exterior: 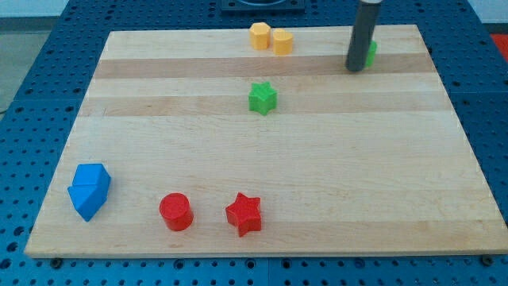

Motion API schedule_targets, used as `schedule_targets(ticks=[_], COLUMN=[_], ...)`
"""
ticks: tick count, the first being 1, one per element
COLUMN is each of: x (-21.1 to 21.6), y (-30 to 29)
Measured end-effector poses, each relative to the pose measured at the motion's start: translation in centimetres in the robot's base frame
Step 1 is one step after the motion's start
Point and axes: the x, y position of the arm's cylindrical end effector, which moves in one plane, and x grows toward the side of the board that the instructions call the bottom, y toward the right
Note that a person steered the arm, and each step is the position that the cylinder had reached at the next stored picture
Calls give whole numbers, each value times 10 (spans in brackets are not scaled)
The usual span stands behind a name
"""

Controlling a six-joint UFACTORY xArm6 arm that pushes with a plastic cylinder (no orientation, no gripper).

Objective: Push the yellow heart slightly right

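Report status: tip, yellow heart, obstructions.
My tip at view's top right, against a green block. Yellow heart untouched, beside the yellow hexagon. Path right clear.

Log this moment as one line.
my tip: top right, against green block | yellow heart: top centre, beside yellow block | untouched

My rod (pixel 364 32) runs out of the view's top edge, so its upper length is cut off. Just behind my tip (pixel 355 69), on its right side, a green block (pixel 371 53) peeks out, mostly covered by the rod, shape impossible to make out
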Motion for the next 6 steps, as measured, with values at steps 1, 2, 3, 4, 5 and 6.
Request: schedule_targets(ticks=[1, 2, 3, 4, 5, 6], x=[-27, -19, 74, 152, 131, 109], y=[18, 13, -47, -161, -222, -164])
